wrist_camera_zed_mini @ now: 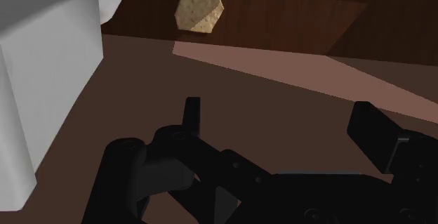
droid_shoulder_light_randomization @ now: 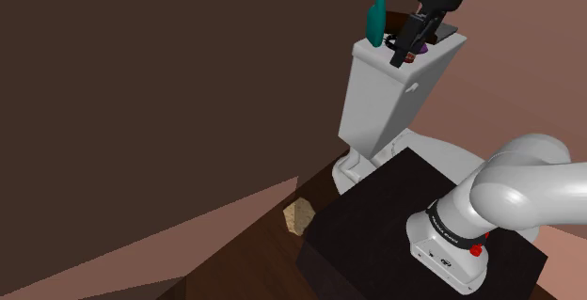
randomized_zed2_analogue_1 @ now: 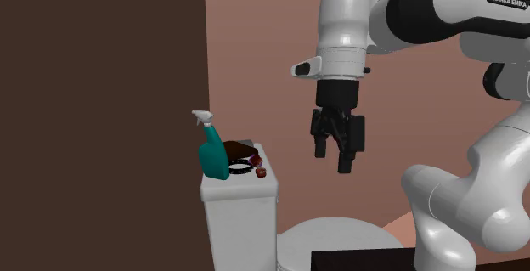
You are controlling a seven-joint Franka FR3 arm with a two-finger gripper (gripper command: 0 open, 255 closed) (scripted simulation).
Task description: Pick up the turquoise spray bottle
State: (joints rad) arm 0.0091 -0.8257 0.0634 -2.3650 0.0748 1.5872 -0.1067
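Our claw hangs with its two black fingers well apart and nothing between them. In the wrist view the claw looks down past the white toilet tank at brown floor and a tan lump far below, so we judge it is not yet aimed at the target.

The turquoise spray bottle stands upright on the tank lid, at the end toward the second exterior view's left, hard by the dark brown wall. The claw is above lid level and off to that view's right, apart from the bottle. In the shoulder view the claw appears over the lid's right part, with the bottle to its left.

Between claw and bottle lie a dark ring-like thing and a small red piece; we cannot make out what they are.

What worries us:
- A sideways approach across the lid could sweep those small things off the tank.
- The bottle is tall and narrow at the top; a finger brushing it before closing could tip it toward the wall or over the lid's edge.
- The wall leaves little room for the far finger, which could strike it.
- Closing on the tapering upper part could let the bottle slip; the wider body seems safer to us.
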